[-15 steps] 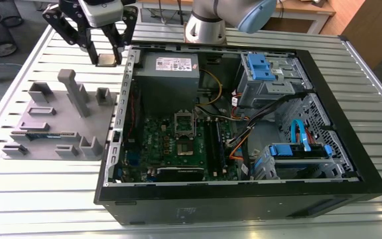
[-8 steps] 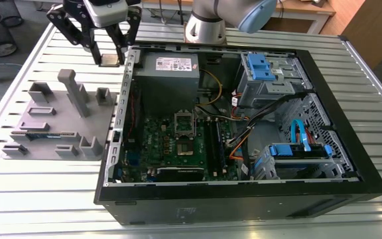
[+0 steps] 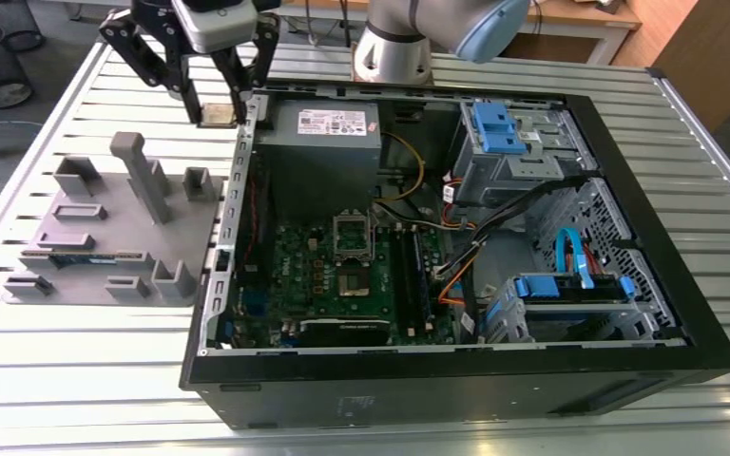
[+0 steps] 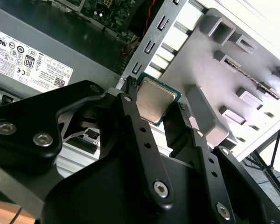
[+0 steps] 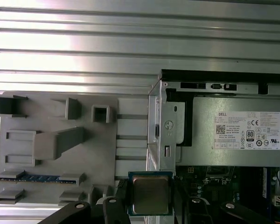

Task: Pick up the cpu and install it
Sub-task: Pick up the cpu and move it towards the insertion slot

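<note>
Holds the cpu [image 3: 220,115] in the end effector [image 3: 220,111], up in the air near the far edge of the table [image 3: 86,380]. Pinches it from two sides with the black fingers [image 4: 140,135], closed only as far as the little chip lets them. Shows the chip's shiny silver top and thin green rim in both wrist views.

Hangs by the far corner of the case [image 3: 467,380] on the exterior view's left. Sits just beside the case wall and past the far end of the grey tray [image 3: 111,228].

On the table, side by side: the tray toward the edge on the exterior view's left, the big black case across the middle and the exterior view's right.

Inside the case, open on top:
- at the far end, close to the cpu, a grey box [image 3: 327,128] with a white label
- nearer the front, a green board [image 3: 339,275] with a silver frame [image 3: 353,236] in its middle, well apart from the cpu
- on the exterior view's right, blue holders [image 3: 505,128]
- between the board and the holders, a bunch of wires [image 3: 517,214]

On the tray: tall grey posts [image 3: 137,171], low little walls, and a long thin green stick [image 3: 80,256] lying in a slot near the tray's front end.

Behind the case, at the table's far edge: the pale arm [image 3: 416,38].
</note>
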`<action>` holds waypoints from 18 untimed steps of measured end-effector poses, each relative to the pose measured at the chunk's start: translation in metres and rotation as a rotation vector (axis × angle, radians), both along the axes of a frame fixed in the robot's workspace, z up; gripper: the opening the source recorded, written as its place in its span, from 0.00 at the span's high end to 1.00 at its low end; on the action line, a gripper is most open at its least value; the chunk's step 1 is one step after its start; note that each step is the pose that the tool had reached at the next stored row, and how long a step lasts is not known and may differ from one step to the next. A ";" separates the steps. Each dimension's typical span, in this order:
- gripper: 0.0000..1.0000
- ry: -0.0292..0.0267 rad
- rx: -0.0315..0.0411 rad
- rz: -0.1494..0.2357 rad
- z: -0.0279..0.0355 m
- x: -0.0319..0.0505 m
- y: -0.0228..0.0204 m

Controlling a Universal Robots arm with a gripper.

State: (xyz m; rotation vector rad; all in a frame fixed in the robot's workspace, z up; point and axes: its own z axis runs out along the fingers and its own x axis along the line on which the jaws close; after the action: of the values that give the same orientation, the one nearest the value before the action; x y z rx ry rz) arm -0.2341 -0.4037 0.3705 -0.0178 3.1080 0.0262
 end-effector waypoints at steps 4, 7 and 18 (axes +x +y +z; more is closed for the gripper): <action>0.53 0.0003 0.0000 0.000 0.0000 0.0037 0.0000; 0.53 0.0005 0.0001 0.000 -0.0001 0.0065 0.0000; 0.53 0.0013 0.0000 0.000 -0.0002 0.0155 0.0001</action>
State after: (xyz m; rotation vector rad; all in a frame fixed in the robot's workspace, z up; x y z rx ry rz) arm -0.2186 -0.4036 0.3703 -0.0177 3.1094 0.0262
